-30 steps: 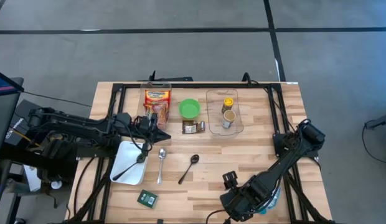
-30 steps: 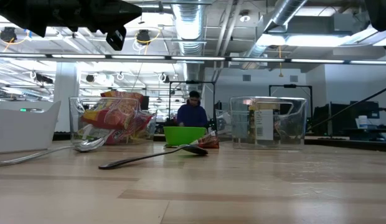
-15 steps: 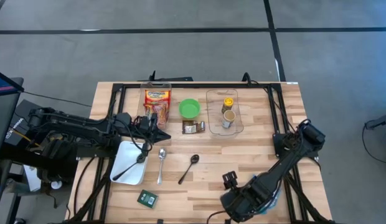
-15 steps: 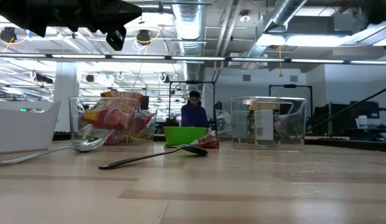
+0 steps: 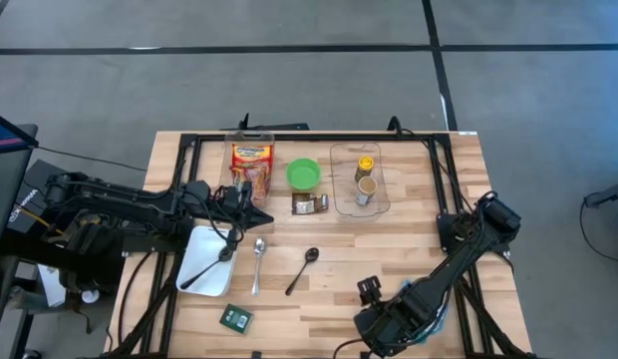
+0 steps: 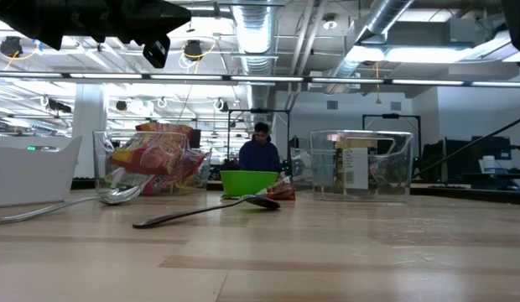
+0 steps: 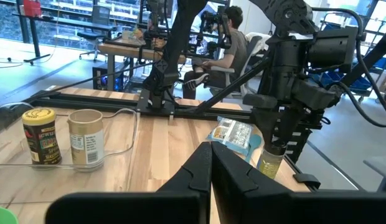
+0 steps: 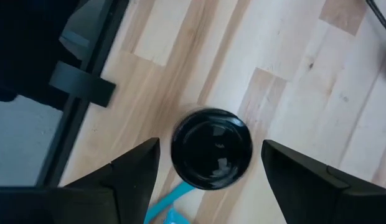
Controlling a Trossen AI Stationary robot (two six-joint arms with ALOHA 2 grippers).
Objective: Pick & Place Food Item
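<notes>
Containers lined along the tabletop (image 5: 409, 234) far edge, 12 o'clock from centre: clear bin (image 5: 251, 162) stuffed with a red-and-yellow snack bag (image 5: 252, 155); green bowl (image 5: 303, 175), contents not visible; clear tray (image 5: 360, 181) holding a yellow-lidded spice jar (image 5: 365, 165) and a tan-lidded jar (image 5: 366, 188), side by side. Small brown packet (image 5: 309, 205) lying at 6 o'clock of the bowl. White square dish (image 5: 206, 259) at 9 o'clock, carrying a black spoon (image 5: 202, 271). Left gripper (image 5: 251, 207) above the dish's far corner, fingers pressed closed, empty. Right gripper (image 8: 211, 163) at 5 o'clock, fingers (image 8: 308, 180) spread wide, hovering directly over a black-capped bottle (image 8: 211, 149) standing upright beside a blue-edged packet (image 7: 231, 132).
</notes>
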